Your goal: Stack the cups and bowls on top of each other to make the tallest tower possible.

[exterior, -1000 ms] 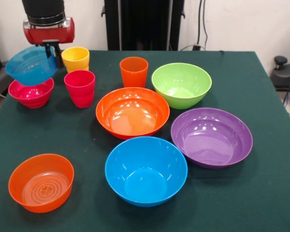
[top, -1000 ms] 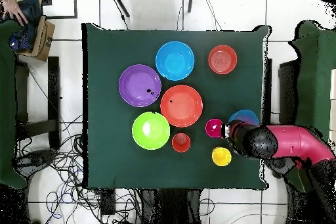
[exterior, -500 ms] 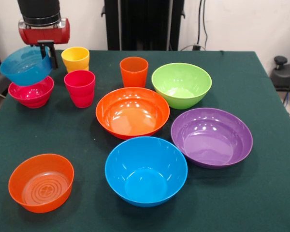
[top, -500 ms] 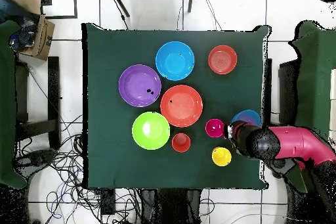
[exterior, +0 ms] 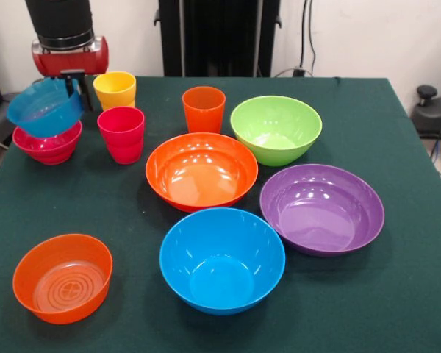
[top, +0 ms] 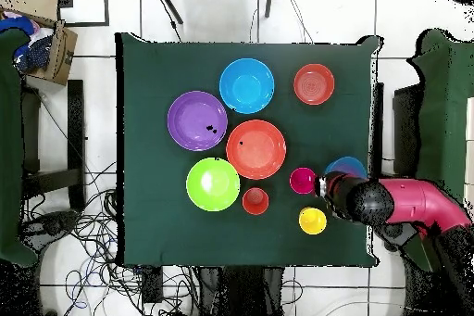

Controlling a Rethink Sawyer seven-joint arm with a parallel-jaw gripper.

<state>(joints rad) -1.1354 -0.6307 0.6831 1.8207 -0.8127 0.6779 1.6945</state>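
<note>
Clearly the translucent blue bowl (exterior: 44, 108) hung tilted, pinched at its rim by the gripper (exterior: 75, 82), just above the magenta bowl (exterior: 47, 142) near the table's (exterior: 397, 294) corner; probably for nesting into it.

Count: 7 bowls – large orange (exterior: 201, 170), green (exterior: 276, 129), purple (exterior: 322, 208), blue (exterior: 222, 259); small magenta (exterior: 47, 142), translucent blue (exterior: 45, 107), translucent orange (exterior: 62, 277). 3 cups – yellow (exterior: 115, 90), red-pink (exterior: 121, 134), orange (exterior: 203, 109).
</note>
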